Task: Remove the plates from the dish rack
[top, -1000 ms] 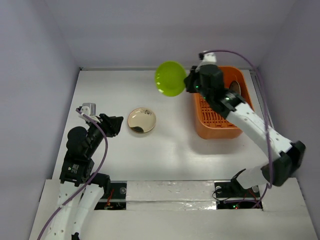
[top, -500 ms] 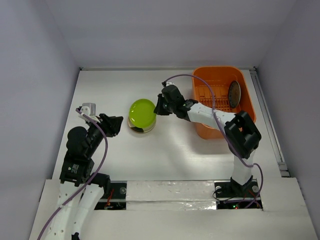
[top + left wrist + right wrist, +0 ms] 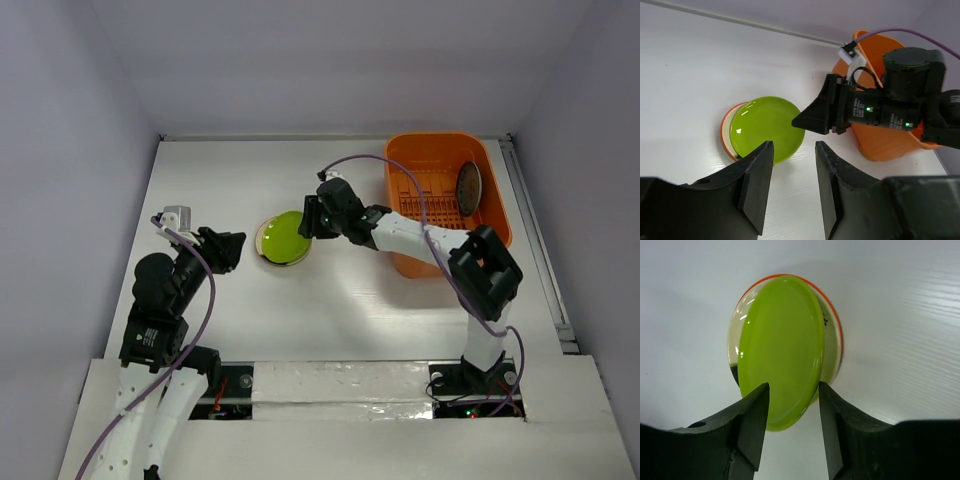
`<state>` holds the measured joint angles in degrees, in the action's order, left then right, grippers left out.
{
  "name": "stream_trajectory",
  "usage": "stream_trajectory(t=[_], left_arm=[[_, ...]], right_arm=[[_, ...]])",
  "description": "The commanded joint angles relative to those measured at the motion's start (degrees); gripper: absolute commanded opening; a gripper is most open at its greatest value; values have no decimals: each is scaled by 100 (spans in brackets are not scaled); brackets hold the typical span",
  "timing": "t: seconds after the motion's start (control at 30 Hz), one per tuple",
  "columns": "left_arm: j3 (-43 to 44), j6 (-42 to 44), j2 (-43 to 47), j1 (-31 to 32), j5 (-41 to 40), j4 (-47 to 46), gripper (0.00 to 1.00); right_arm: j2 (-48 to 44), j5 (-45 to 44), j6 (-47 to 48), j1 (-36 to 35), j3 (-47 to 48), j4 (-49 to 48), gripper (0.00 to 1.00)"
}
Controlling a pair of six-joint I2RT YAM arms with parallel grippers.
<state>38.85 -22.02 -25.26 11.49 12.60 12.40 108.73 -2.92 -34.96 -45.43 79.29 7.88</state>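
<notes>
A lime-green plate (image 3: 285,236) lies tilted on a cream, orange-rimmed plate (image 3: 264,243) at the table's middle. My right gripper (image 3: 308,218) stands just to its right, low over the table. In the right wrist view the green plate (image 3: 780,350) overlaps the cream plate (image 3: 832,335), and my right gripper (image 3: 793,386) is open with the plate's near edge between its spread fingers. The orange dish rack (image 3: 440,262) at the back right holds one dark patterned plate (image 3: 467,183) on edge. My left gripper (image 3: 238,248) is open and empty, left of the stack (image 3: 767,127).
The right arm's forearm and purple cable (image 3: 400,225) stretch from the rack's front-right corner to the stack. In the left wrist view the right wrist (image 3: 875,107) stands in front of the rack (image 3: 880,145). Grey walls close in the table on three sides.
The right arm carried the green plate from beside the rack down onto the cream plate, then opened its jaws. The left arm has not moved.
</notes>
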Motion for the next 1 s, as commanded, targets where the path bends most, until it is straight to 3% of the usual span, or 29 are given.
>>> stream_trajectory(t=[0.0, 0.1, 0.33, 0.37, 0.53, 0.63, 0.67, 0.7, 0.77, 0.9, 0.97], left_arm=[[-53, -39, 56, -41, 49, -221, 36], [-53, -39, 65, -41, 102, -238, 36], [-44, -39, 196, 82, 50, -212, 36], [-44, -30, 223, 134, 50, -203, 36], [-44, -39, 354, 301, 14, -203, 33], [-27, -39, 469, 433, -91, -168, 20], [-27, -48, 521, 494, -100, -159, 15], [-27, -48, 548, 495, -152, -151, 7], [-18, -48, 618, 626, -188, -133, 2], [-18, -65, 715, 785, -267, -124, 1], [-18, -57, 767, 838, -258, -124, 2]], right_arm=[[-1070, -848, 322, -45, -19, 334, 50], [-1685, -2130, 630, 68, 70, 871, 42], [-2724, -2721, 938, 1192, -466, 1286, 0], [-2882, -2906, 982, 1325, -528, 1338, 0], [-3147, -3566, 1140, 2432, -835, 1567, 0], [-2920, -4293, 1220, 2855, -766, 1725, 14], [-2823, -4296, 1281, 2934, -618, 1769, 25], [-2631, -4296, 1299, 2995, -529, 1848, 29], [-2436, -4576, 1351, 3049, -327, 1962, 47], [-2146, -4604, 1386, 3277, -247, 2113, 49], [-1961, -4192, 1422, 3505, -282, 2007, 48]])
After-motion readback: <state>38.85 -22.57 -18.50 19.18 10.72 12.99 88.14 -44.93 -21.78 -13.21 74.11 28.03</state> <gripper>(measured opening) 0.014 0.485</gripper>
